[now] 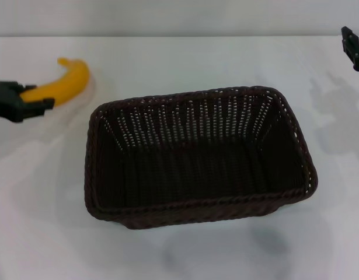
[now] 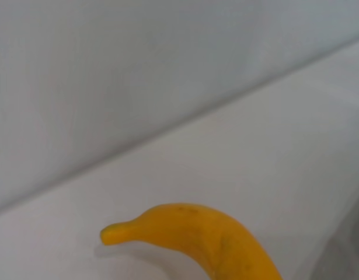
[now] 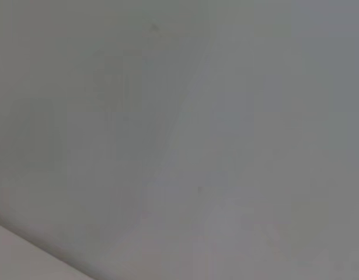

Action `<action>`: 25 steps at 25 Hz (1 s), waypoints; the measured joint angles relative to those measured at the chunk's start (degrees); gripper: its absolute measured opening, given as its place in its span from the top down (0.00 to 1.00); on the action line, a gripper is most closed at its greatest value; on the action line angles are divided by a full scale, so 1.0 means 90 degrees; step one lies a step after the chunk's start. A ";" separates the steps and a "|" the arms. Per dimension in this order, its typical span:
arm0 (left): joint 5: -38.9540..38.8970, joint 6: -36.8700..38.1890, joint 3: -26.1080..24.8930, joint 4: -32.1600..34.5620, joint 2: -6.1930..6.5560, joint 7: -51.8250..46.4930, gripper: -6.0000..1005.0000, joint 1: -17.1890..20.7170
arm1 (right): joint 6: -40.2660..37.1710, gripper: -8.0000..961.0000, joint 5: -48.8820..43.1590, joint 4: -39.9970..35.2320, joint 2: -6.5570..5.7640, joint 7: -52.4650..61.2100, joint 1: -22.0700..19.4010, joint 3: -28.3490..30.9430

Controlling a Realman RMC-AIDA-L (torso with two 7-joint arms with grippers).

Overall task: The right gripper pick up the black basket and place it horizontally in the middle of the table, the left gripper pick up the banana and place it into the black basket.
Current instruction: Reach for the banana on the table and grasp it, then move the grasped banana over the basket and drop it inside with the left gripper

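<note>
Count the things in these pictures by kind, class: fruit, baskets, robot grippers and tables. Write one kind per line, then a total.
Fruit: 1, the banana, at the left gripper
Baskets: 1, the black basket, with nothing in it
Robot grippers: 2, the left gripper and the right gripper
Tables: 1, the table
Total: 5

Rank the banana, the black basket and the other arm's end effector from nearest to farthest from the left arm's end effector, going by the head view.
Measured from the left end effector at the table's left edge:
1. The banana, at its fingertips on the far left.
2. The black basket, lying in the middle of the table.
3. The right end effector, far right corner, raised and clear of everything.
</note>
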 joint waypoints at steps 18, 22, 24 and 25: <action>-0.1537 -0.3309 0.0871 0.2596 -0.0272 -0.1669 0.52 -0.0089 | -0.0443 0.59 0.0000 -0.0020 -0.0005 -0.0275 0.0110 -0.0072; -0.1601 -0.3719 0.1520 0.2585 -0.0332 -0.1830 0.52 -0.0151 | -0.0504 0.59 0.0000 -0.0027 -0.0008 -0.0427 0.0060 -0.0012; -0.1615 -0.3836 0.1738 0.2606 -0.0384 -0.1966 0.52 -0.0162 | -0.0597 0.59 0.0007 -0.0002 -0.0009 -0.0436 0.0046 0.0036; -0.1617 -0.3860 0.1813 0.2623 -0.0425 -0.2062 0.52 -0.0173 | -0.0659 0.59 0.0019 0.0018 -0.0009 -0.0436 0.0029 0.0063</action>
